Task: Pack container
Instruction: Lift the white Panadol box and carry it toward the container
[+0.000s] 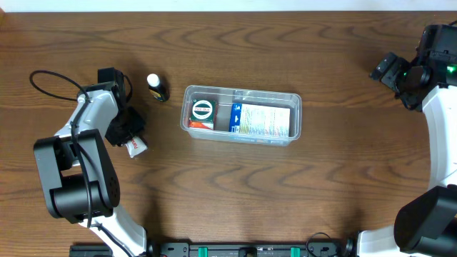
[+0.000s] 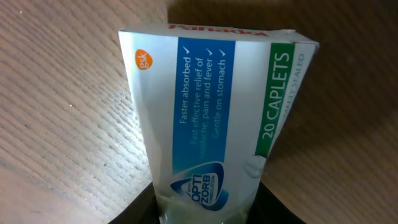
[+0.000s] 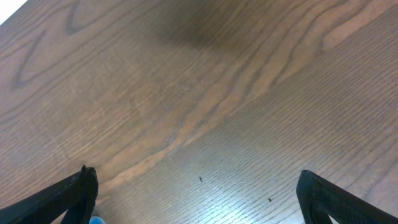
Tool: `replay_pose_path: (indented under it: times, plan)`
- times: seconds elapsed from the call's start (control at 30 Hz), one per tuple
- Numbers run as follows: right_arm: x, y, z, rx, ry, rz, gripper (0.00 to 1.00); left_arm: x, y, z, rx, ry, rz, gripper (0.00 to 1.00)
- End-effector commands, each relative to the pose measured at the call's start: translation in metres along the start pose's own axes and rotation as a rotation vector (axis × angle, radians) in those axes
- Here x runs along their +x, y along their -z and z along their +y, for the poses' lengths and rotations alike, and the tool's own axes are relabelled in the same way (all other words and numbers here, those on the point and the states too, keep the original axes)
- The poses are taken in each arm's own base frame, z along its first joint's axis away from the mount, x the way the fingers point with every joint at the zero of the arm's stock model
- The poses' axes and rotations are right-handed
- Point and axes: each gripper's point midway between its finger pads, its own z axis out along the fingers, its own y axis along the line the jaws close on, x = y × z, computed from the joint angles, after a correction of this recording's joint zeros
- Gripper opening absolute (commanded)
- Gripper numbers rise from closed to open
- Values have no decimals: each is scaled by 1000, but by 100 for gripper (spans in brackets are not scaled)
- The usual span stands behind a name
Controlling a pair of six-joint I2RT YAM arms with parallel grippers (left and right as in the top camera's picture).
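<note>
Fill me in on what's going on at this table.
The robot is packing a clear container, which already holds a blue-and-white packet and a green-topped round item. The left tool grips a caplet box left of the container. A small bottle stands on the table nearby. The right tool hangs open at far right.

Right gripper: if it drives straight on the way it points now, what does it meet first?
The bare table. The right gripper is open with nothing between its fingers, and only wood shows ahead, though how far is unclear.
</note>
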Motion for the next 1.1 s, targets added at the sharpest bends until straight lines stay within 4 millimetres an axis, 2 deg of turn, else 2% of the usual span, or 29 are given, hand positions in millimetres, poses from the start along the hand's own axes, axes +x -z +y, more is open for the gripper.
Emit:
replay_pose_path:
  times: [0.0, 0.1, 0.2, 0.43, 0.53, 0.67, 0.77, 0.87, 1.07]
  plan:
    - [0, -2, -2, 7, -15, 4, 99, -1, 9, -2, 17, -3, 9, 35]
    - [0, -2, -2, 7, -15, 3, 99, 4, 25, -12, 87, -64, 31, 35]
    - [0, -2, -2, 7, -15, 4, 99, 6, 55, -28, 202, -185, 19, 35]
    - [0, -2, -2, 7, -15, 3, 99, 5, 154, -55, 345, -448, -222, 35]
    - [0, -2, -2, 7, -15, 3, 99, 15, 194, -77, 403, -588, -367, 35]
    - [0, -2, -2, 7, -15, 4, 99, 40, 235, -121, 490, -790, -532, 35]
    - [0, -2, -2, 7, -15, 3, 99, 64, 249, -156, 540, -945, -606, 35]
    - [0, -2, -2, 7, -15, 3, 99, 90, 254, -186, 566, -1124, -662, 36]
    - [0, -2, -2, 7, -15, 3, 99, 139, 249, -235, 604, -1380, -717, 36]
